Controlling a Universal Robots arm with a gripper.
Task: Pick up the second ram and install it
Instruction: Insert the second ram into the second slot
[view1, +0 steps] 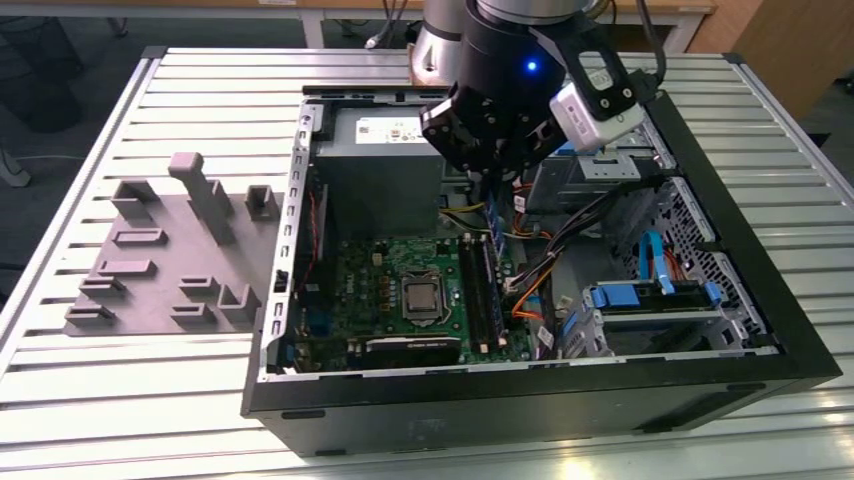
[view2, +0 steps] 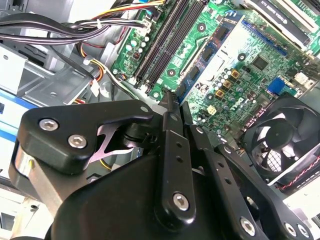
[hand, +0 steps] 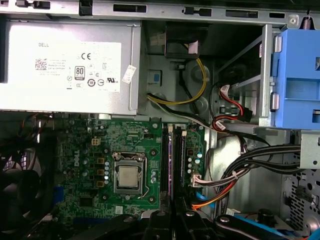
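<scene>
The end effector (view1: 489, 172) hangs inside the open computer case (view1: 534, 395). Its fingers are drawn in narrow, and a thin dark stick, which seems to be the second ram (view1: 495, 215), is pinched between them and points down toward the board. In the first wrist view the fingertips (hand: 161, 220) meet close together, and the second ram (hand: 172, 165) shows edge-on as a narrow strip running out from them. There it lies in line with the long black memory slots (hand: 165, 155) and between them. Whether it touches a slot or is still above them I cannot tell. In the second wrist view the stick shows plainly, with the slots (view2: 162, 42) beyond it.

In the exterior view the memory slots (view1: 481, 285) run along the green motherboard (view1: 380, 270). The square processor socket (view1: 423, 296) sits just beside them on the exterior view's left. The grey power supply (view1: 380, 140) fills the far end of the case, and bundled cables (view1: 587, 215) and blue drive brackets (view1: 641, 295) lie on the exterior view's right. A black fan (view2: 282, 135) shows in the second wrist view.

Outside the case, on the exterior view's left, a grey blocky fixture tray (view1: 160, 260) rests on the slatted tabletop (view1: 160, 110).
</scene>
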